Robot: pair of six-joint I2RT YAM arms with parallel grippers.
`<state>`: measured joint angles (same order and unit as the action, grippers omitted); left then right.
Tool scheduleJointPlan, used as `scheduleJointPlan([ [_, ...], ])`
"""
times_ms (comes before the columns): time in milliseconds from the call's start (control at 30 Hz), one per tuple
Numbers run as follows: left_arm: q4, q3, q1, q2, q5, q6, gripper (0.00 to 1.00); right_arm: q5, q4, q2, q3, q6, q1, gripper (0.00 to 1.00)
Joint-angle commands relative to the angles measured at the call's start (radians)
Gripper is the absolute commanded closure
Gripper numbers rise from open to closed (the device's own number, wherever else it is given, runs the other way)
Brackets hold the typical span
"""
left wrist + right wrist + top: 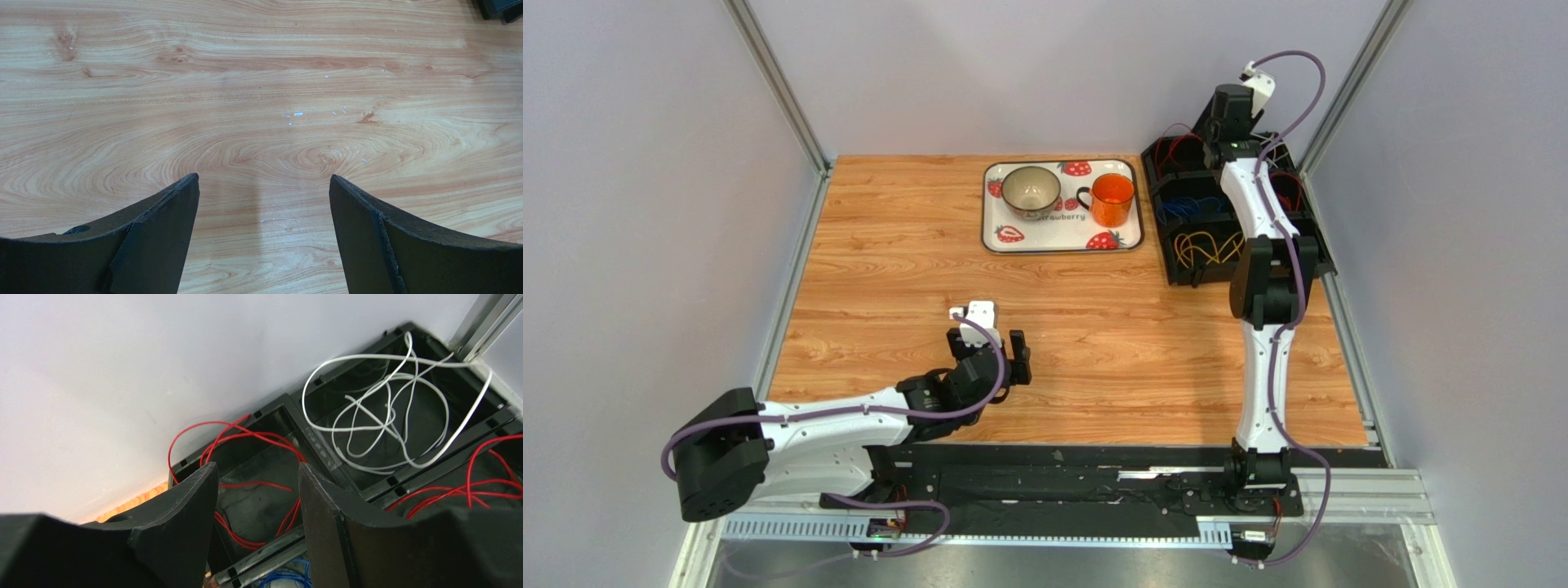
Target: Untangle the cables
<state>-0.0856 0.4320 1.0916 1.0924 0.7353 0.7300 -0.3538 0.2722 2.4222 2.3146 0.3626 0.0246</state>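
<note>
Cables sorted by colour in a black divided organizer (319, 441) at the far right corner of the wooden table (891, 245). Right wrist view: a loose bundle of red cables (245, 441) lies in one compartment, its loops rising over the rim toward the wall. White cables (393, 416) coil in the neighbouring compartment. More red strands (472, 490) occupy a third, and blue cables (285, 579) show at the lower edge. Overhead view: blue cables and yellow-orange cables (1208, 249) fill two nearer compartments.

The right gripper (258, 471) hangs just above the first red compartment, fingers parted and nothing clamped between them — the red loops seen through the gap lie below, in the box.

The left gripper (264, 184) sits low over bare wood, well apart from the organizer, jaws spread wide and empty.

Also on the table, just left of the organizer — a strawberry-print tray (1063, 233) carrying a bowl (1030, 188) and an orange mug (1113, 197).
</note>
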Motion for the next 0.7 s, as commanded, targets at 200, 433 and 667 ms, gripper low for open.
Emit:
scheduleJointPlan([
  [200, -0.005, 0.022, 0.004, -0.02, 0.01, -0.006, 0.14, 0.098, 0.07, -0.19, -0.096, 0.137, 0.003, 0.51],
  [433, -0.008, 0.01, 0.002, -0.037, 0.006, 0.002, 0.15, 0.179, 0.134, -0.337, -0.242, 0.211, 0.023, 0.3],
  [667, -0.019, -0.021, 0.002, -0.069, 0.001, 0.006, 0.15, 0.219, 0.142, -0.538, -0.495, 0.254, 0.046, 0.23],
])
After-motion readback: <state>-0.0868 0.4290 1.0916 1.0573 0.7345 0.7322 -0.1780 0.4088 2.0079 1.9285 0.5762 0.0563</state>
